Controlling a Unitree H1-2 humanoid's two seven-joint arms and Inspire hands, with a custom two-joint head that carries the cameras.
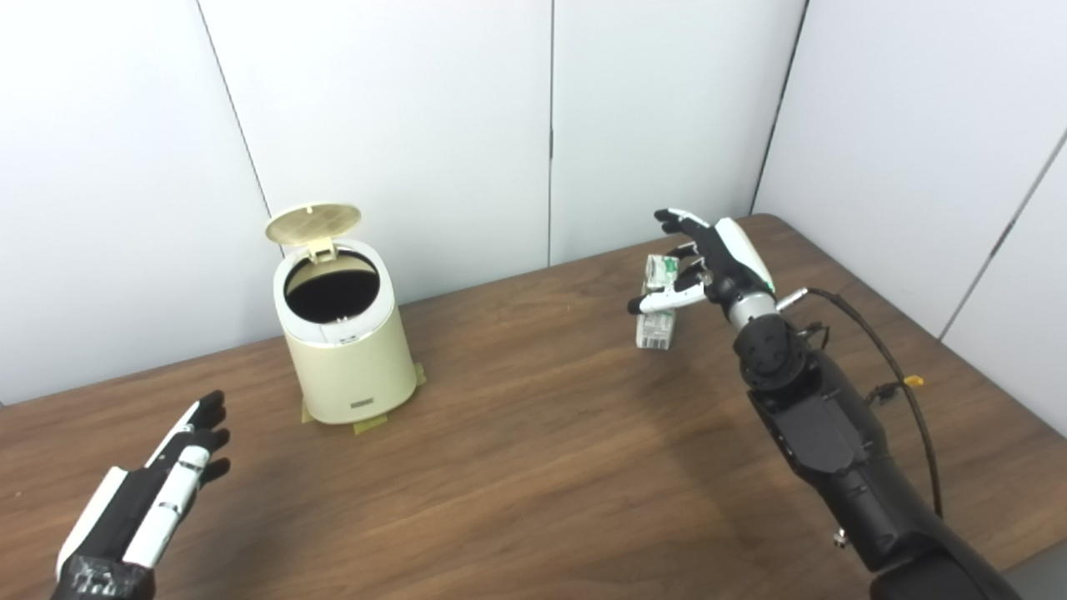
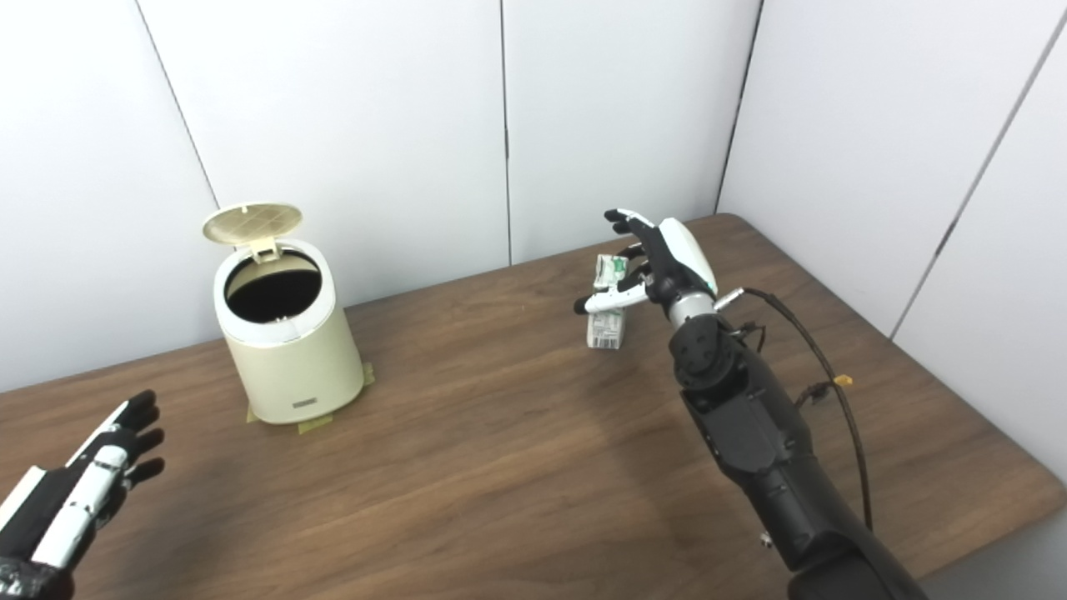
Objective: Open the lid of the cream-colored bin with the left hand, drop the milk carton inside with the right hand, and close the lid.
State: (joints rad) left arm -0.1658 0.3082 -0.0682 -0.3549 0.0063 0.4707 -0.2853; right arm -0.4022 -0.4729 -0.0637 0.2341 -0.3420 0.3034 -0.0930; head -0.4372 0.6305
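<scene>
The cream-colored bin point(image 1: 350, 358) stands on the table at the left, its round lid point(image 1: 313, 222) raised upright at the back, the dark inside showing. The white and green milk carton point(image 1: 657, 321) stands upright on the table at the right. My right hand point(image 1: 708, 262) is open right beside the carton, thumb in front of it and fingers spread above it, not closed on it. My left hand point(image 1: 154, 492) is open and empty, low at the front left, well apart from the bin.
The wooden table point(image 1: 533, 467) has its right edge and rounded far corner near the right arm. A black cable point(image 1: 884, 350) with a small yellow tag loops off the right forearm. White wall panels stand close behind the bin.
</scene>
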